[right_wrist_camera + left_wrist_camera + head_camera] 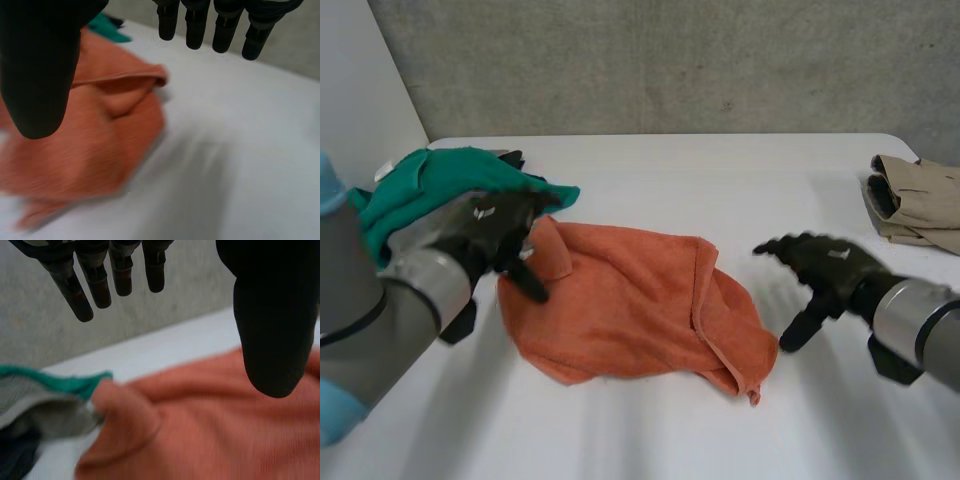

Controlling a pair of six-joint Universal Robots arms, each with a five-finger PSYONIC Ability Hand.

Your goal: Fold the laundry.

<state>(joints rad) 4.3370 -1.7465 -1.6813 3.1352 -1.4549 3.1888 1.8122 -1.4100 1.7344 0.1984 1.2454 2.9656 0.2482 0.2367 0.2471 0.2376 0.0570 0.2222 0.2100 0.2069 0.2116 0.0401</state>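
Note:
An orange towel (630, 300) lies crumpled in the middle of the white table (720, 180), its right edge rolled into a fold. My left hand (490, 235) hovers over the towel's left corner, open, with straight fingers (95, 280) and thumb apart above the orange towel (210, 425) and holding nothing. My right hand (825, 270) hangs open just right of the towel, clear of it, its fingers (220, 25) spread above the bare table beside the orange towel (95, 130).
A green cloth (430, 185) is heaped with other garments at the table's left, touching the towel's corner. Folded beige clothing (915, 205) sits at the right edge. A grey wall runs behind the table.

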